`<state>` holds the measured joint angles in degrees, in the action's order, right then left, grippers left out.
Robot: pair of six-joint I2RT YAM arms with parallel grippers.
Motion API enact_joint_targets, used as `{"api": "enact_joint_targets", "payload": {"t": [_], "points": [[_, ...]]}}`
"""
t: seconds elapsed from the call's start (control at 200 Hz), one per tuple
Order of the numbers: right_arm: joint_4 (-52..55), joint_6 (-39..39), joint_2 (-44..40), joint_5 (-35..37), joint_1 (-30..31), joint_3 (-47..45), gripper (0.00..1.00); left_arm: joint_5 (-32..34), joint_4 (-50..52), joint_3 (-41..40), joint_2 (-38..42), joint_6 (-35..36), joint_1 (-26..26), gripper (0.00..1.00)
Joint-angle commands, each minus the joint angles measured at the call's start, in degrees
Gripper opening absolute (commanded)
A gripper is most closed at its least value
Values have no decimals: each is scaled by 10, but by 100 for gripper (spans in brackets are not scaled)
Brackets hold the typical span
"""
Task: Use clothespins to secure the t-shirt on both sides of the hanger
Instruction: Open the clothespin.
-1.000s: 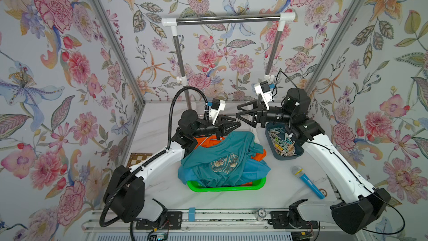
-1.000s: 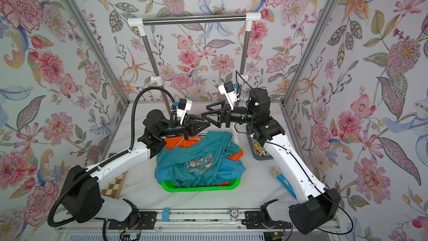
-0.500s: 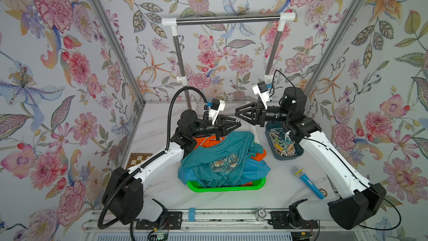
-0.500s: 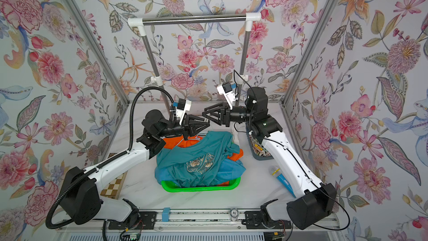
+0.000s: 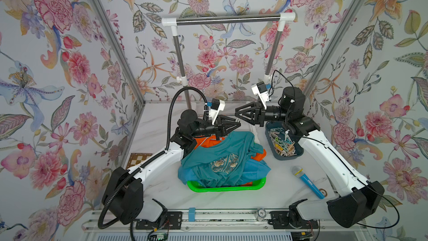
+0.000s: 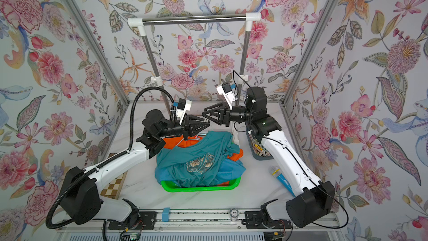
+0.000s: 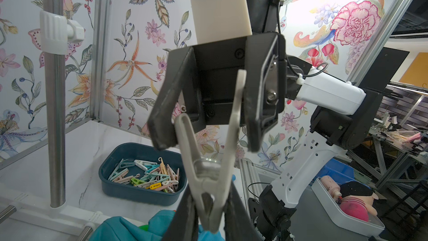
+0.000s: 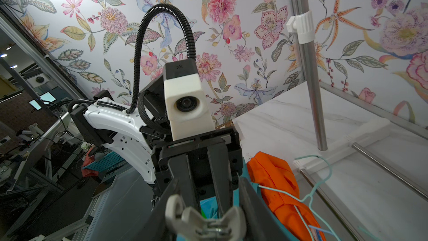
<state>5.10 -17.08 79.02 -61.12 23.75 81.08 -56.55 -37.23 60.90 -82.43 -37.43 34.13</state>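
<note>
Clothespin duty sits at the middle of the frame in both top views. The beige clothespin point(image 7: 209, 177) is between the two grippers above the back edge of the green basket point(image 5: 225, 187). Its long axis follows the line from one gripper to the other, roughly level. Its nose points frame-left into the left gripper point(image 5: 239, 125). Its two handle ends splay in a V toward the right gripper point(image 5: 236, 114).

We see the left jaws narrow and pinched on the nose. The right jaws stand partway in, one finger on either side of the handle ends, so only the left gripper holds the clip.

Both arms climb from bases at the lower corners of the frame, white forearms slanting inward. Their wrists are bent so that the black triangular fingers face each other tip to tip.

The clip is smooth matte plastic with a wire spring at its waist. The other clothespins point(image 5: 283, 143) lie heaped in pale mixed colours in a dark blue bin point(image 5: 298, 153), right of centre on the marbled tabletop point(image 5: 162, 186). The teal t-shirt point(image 5: 222, 158), soft and crumpled with a pale emblem, fills the basket over orange cloth point(image 5: 259, 156). A thin pale-teal hanger point(image 8: 328, 166) lies beside that cloth.
</note>
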Motion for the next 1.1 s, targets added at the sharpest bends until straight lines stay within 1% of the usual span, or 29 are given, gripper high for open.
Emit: {"api": "enact_joint_targets", "payload": {"t": [0.0, 0.085, 0.175, 0.315, 0.556, 0.591, 0.626, 0.671, 0.701, 0.771, 0.881, 0.951, 1.056, 1.061, 1.066, 1.071, 1.081, 1.096], "points": [[11, 1, 8, -12, 0, 1, 42, -2, -30, 11, 0, -4, -5, 11], [10, 3, 7, -13, 1, 1, 45, -1, -34, 11, 0, -8, -7, 11], [10, 4, 7, -11, 1, -3, 44, -4, -45, 9, 1, -14, -10, 11], [11, 4, 8, -13, 1, -3, 37, -3, -48, 6, 2, -18, -11, 11], [8, 4, 9, -10, 5, -3, 34, -2, -56, 2, 2, -25, -12, 13], [8, 4, 9, -11, 5, -2, 34, -2, -57, 2, 3, -26, -12, 16], [7, 4, 9, -11, 6, -2, 34, -2, -58, 2, 3, -28, -11, 24], [7, 3, 8, -9, 8, -1, 33, -2, -62, 1, 2, -30, -11, 39], [7, 4, 9, -9, 8, -1, 33, -4, -64, 0, 2, -31, -11, 45], [7, 4, 9, -7, 8, 0, 33, -6, -68, -1, 2, -34, -12, 51], [7, 4, 8, -5, 6, 1, 32, -5, -72, -5, 2, -37, -12, 55], [7, 3, 10, -5, 4, 4, 31, -7, -74, -7, 3, -39, -13, 63], [7, -2, 15, -10, -6, 13, 30, -10, -74, -15, 11, -40, -14, 81], [7, -2, 15, -11, -7, 13, 30, -10, -73, -15, 12, -40, -15, 84], [8, -3, 15, -10, -8, 14, 30, -10, -73, -16, 13, -39, -15, 91], [7, -3, 16, -11, -8, 15, 30, -10, -72, -17, 14, -39, -15, 96], [8, -3, 16, -11, -9, 15, 30, -9, -70, -18, 15, -38, -15, 99], [8, -4, 17, -11, -11, 17, 29, -8, -67, -20, 18, -36, -15, 99]]}}
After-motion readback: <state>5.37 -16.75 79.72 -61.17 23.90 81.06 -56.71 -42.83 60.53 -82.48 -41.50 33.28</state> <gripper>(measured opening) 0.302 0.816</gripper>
